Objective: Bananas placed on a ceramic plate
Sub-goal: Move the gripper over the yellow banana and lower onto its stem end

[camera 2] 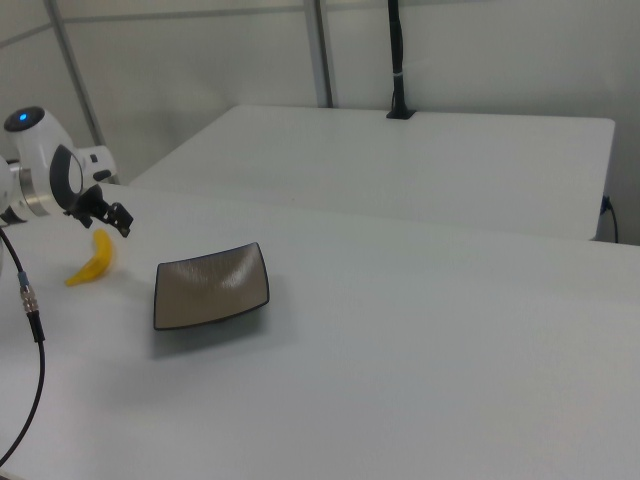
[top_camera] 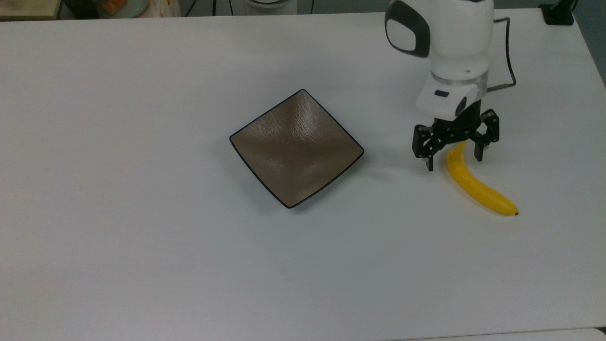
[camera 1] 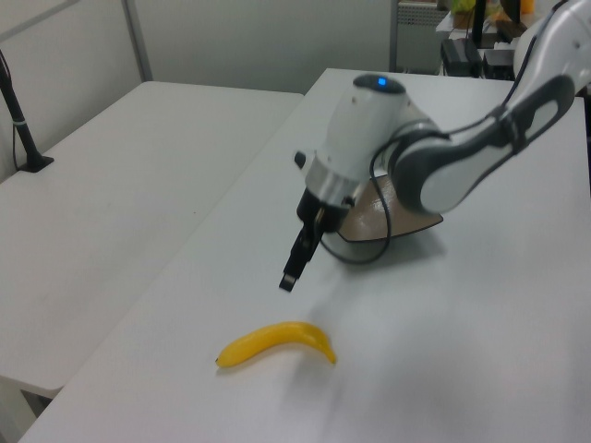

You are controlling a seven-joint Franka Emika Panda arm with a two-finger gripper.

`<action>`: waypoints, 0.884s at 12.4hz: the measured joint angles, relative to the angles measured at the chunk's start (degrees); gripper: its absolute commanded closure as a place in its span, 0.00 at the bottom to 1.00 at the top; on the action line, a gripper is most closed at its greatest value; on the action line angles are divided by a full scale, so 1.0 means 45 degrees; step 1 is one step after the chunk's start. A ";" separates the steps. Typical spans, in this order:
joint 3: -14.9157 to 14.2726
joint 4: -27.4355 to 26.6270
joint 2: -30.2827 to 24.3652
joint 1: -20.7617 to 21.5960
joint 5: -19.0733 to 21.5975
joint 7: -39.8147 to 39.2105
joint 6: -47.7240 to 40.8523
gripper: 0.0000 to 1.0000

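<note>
I have a plain white worktop (top_camera: pixel 142 237) in front of me, matte and unmarked. Two things lie directly on it. The ceramic plate (top_camera: pixel 297 148) sits about midway across, a little nearer the worktop's far edge in the top view, turned so that its corners point at the worktop's edges rather than its sides running parallel to them. The bananas (top_camera: pixel 476 182), a single yellow one, lies flat near the worktop's right edge in the top view, well apart from the plate, its dark tip pointing toward the near right corner. In the left view I see it (camera 1: pixel 275 342) close to the worktop's near edge.
</note>
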 measured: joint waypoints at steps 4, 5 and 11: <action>0.0370 0.0718 0.1729 0.0408 -0.2443 0.1998 0.0742 0.34; 0.0383 0.0910 0.1993 0.0534 -0.2768 0.2241 0.0761 0.82; 0.0386 0.1209 0.2231 0.0561 -0.3053 0.2301 0.0762 1.00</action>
